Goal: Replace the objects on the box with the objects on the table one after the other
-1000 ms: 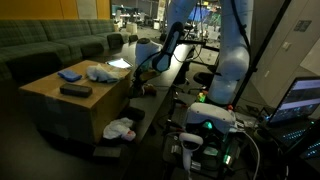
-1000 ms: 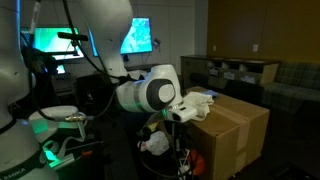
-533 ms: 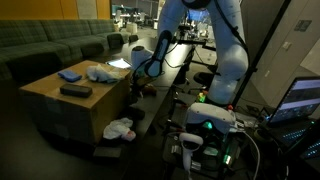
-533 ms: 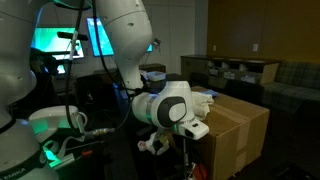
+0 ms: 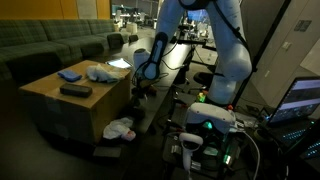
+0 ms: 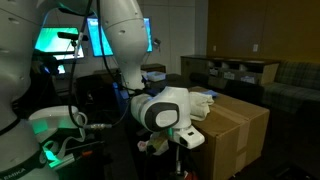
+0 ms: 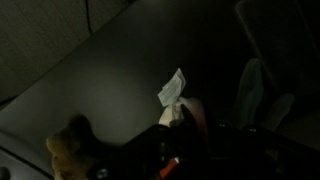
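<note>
In an exterior view the tan box [image 5: 45,100] carries a blue cloth [image 5: 68,75], a white cloth [image 5: 100,72] and a flat black object [image 5: 75,90] on its top. My gripper [image 5: 141,92] hangs low beside the box's near side, above the black table [image 5: 152,118]. In the wrist view the gripper [image 7: 180,122] is shut on a small pale item [image 7: 188,111] with a white tag [image 7: 171,90], just above the dark table top [image 7: 110,80]. A white soft toy [image 5: 120,128] lies on the table by the box's foot.
A brown plush thing [image 7: 65,150] lies on the table beside the gripper in the wrist view. A greenish shape [image 7: 250,90] stands to the other side. A sofa [image 5: 50,45] runs behind the box. Equipment with green lights [image 5: 205,125] and monitors [image 6: 60,42] crowd the robot's base.
The arm has come down from below the level of the box top to just above the table. The jaws stayed shut on the pale item throughout.
</note>
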You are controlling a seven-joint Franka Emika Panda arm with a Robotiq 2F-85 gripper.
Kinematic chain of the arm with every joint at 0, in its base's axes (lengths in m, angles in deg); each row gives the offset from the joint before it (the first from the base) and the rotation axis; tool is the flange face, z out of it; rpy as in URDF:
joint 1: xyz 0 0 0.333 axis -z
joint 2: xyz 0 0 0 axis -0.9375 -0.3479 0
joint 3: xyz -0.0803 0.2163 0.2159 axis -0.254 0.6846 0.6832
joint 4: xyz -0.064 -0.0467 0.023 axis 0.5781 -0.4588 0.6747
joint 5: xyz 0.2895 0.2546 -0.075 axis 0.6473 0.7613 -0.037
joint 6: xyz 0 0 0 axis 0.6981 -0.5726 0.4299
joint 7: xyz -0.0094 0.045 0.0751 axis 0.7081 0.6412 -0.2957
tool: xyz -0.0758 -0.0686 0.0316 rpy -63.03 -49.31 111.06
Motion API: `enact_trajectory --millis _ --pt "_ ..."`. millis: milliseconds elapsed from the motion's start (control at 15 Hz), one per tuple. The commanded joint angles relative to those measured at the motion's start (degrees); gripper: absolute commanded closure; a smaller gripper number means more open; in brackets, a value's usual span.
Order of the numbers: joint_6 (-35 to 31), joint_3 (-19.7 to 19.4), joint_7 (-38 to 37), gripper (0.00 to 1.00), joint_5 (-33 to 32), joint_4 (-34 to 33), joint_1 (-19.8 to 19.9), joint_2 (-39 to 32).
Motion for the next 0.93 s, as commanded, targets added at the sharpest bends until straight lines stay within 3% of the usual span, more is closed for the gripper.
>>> enact_trajectory --millis 0,267,667,733,867 --pt "-4.49 -3.81 1.19 0.97 5.35 4.36 -5.57 -0.29" --pt "-8.41 -5.49 1.5 0.97 11.0 6.17 -8.87 -1.8" --pt "-9.94 -7.02 4.6 0.96 18.6 0.68 -10.19 -6.18" --pt "-8.96 -6.98 5.2 0.64 19.72 -1.4 -9.53 -7.14" --pt "-7.95 -7.32 6.21 0.56 21.36 -4.38 -8.95 -8.6"
